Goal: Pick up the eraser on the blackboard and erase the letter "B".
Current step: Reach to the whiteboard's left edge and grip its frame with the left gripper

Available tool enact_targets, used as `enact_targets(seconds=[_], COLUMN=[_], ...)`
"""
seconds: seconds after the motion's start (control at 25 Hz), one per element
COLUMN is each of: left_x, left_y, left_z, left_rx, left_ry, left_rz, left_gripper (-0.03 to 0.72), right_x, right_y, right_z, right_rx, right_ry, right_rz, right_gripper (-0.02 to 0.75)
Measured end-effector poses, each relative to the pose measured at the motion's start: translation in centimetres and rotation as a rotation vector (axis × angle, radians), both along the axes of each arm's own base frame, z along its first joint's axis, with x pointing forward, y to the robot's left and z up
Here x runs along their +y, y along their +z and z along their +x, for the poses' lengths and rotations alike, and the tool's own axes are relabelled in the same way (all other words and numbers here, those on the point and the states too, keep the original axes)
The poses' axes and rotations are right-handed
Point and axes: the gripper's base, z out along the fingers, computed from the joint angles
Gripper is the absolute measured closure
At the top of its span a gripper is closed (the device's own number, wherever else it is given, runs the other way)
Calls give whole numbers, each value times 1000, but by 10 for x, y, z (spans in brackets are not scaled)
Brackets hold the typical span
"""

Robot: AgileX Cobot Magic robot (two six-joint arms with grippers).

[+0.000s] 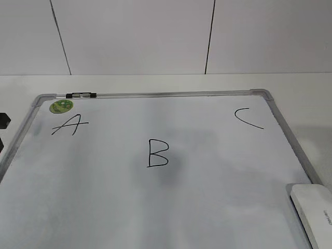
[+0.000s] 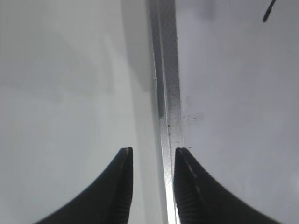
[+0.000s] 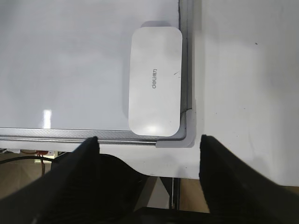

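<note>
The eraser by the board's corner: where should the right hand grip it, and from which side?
Grip the eraser across its two long sides near the middle, coming straight down from above. It lies flat on the blackboard, snug against the frame corner, so only the top is open; the right hand, already open, looks wide enough.

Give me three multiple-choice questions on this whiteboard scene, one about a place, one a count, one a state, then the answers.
1. Where does the eraser lie on the blackboard?
A. centre
B. near a corner, along the frame
C. over the "A"

2. How many handwritten letters are on the board?
A. two
B. three
C. four

3. How do the right gripper's jaws stand?
A. wide apart, empty
B. shut on the eraser
C. shut on a clip

Answers: 1 B, the right wrist view shows it beside the corner piece. 2 B, with the letter "B" in the middle. 3 A, nothing sits between them.
</note>
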Motion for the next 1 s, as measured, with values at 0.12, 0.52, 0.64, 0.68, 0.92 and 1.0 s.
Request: enact_targets(seconds=[0.12,0.52,0.64,0.68,0.92,1.0], left_x=[-1,-19,-16,-14,-9,-9], left_y=[-8,-13,-14,-14,-14,-14], left_z=[2,6,6,6,7,7], left_rx=[20,3,2,3,1,-3], left_ry=[-1,-57,-56,-53,-45,-41], left_rz=[-10,-3,15,20,42,43], left_gripper=[451,451,451,451,454,454], right_x=[0,0,0,0,0,0], right_y=[0,0,0,0,0,0], right_z=[0,0,0,0,0,0], right_rx=[0,0,0,0,0,0], right_ry=[0,0,0,0,0,-2], right_rz=[0,0,0,0,0,1], right_gripper=[223,223,224,225,225,225])
